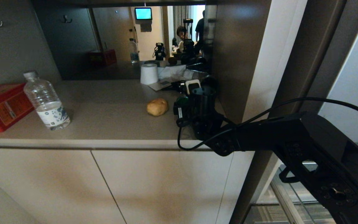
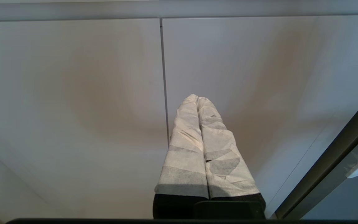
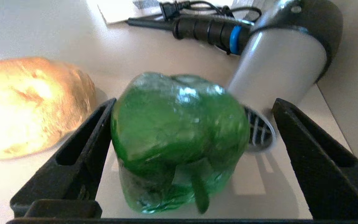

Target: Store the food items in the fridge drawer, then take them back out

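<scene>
- Step in hand, as I judge it: picking up the first food item. Both foods sit on the counter (image 1: 104, 105), none in the drawer.
- Right claw (image 3: 185, 155) spread wide, straddling the green bell pepper (image 3: 179, 140); one black finger (image 3: 82, 146) looks to touch or nearly touch the pepper's side, the other stands clear of it. Nothing gripped yet.
- In the head view the right claw (image 1: 194, 109) is centre frame over the right end of the counter; only a sliver of pepper (image 1: 182, 100) shows beside it.
- Potato-like lump (image 1: 157, 106) lies just left of the claw in the head view, near the pepper but apart.
- Fridge drawer (image 1: 291, 199): lower right of the head view, pale rails and see-through plastic partly visible under the arm; looks pulled out, can't tell fully.
- Next move calls for: centring the pepper, closing the jaws, lifting clear of the hair dryer (image 3: 278, 71) right behind it, then swinging down to the drawer.
- Left claw (image 2: 202, 146): parked, fingers pressed together, wrapped in pale tape-like cover, facing the beige cabinet doors (image 2: 73, 109). Empty.
- Materials: pepper glossy, lobed, with stem; likely slick under hard fingers. Lump tan, rough, matte, rounded. Counter smooth beige laminate.
- Clutter: clear plastic water bottle (image 1: 46, 101), red box (image 1: 2, 105), white paper roll (image 1: 149, 74).
</scene>
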